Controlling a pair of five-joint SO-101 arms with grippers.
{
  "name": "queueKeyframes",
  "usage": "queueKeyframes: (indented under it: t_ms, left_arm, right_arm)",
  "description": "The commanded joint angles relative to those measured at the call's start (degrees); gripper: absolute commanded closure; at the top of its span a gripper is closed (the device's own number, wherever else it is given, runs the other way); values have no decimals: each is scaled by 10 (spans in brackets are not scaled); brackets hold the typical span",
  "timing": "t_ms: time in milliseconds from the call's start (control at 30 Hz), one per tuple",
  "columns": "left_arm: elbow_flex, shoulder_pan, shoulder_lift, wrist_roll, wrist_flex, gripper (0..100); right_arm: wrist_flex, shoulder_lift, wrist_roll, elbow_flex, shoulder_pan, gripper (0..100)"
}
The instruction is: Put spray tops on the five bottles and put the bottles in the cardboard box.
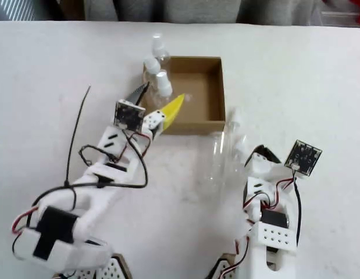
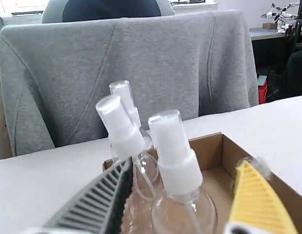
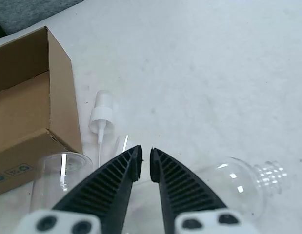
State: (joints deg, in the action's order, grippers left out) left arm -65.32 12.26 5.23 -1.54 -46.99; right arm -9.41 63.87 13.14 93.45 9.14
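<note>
I see my gripper [image 2: 185, 165] spread wide, gray finger [image 2: 104, 197] and yellow finger [image 2: 255, 202] on either side of the nearest bottle [image 2: 174, 156], which has its spray top on. A second bottle [image 2: 119, 130] and a third bottle [image 2: 125, 95], both topped, stand close behind it by the box [image 2: 216, 151] corner. Gray cloth [image 2: 190, 63] hangs beyond the table.

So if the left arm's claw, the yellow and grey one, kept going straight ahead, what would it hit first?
Most likely the nearest clear round bottle with a white spray top, standing between the open fingers of the left gripper, at the brown cardboard box. Nothing shows before it, though depth is unclear.
</note>
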Motion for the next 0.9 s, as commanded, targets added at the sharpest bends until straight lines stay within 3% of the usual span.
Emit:
queueKeyframes:
  t_ms: [0, 267, 867]
  left_arm:
    - [3, 1, 92, 3, 68, 672]
    - [3, 5, 249, 3, 205, 672]
    - [3, 1, 719, 5, 706, 675]
  right_arm:
    - [1, 8, -2, -3, 1, 981]
    - [1, 7, -2, -3, 1, 981]
    - [1, 6, -2, -3, 1, 981]
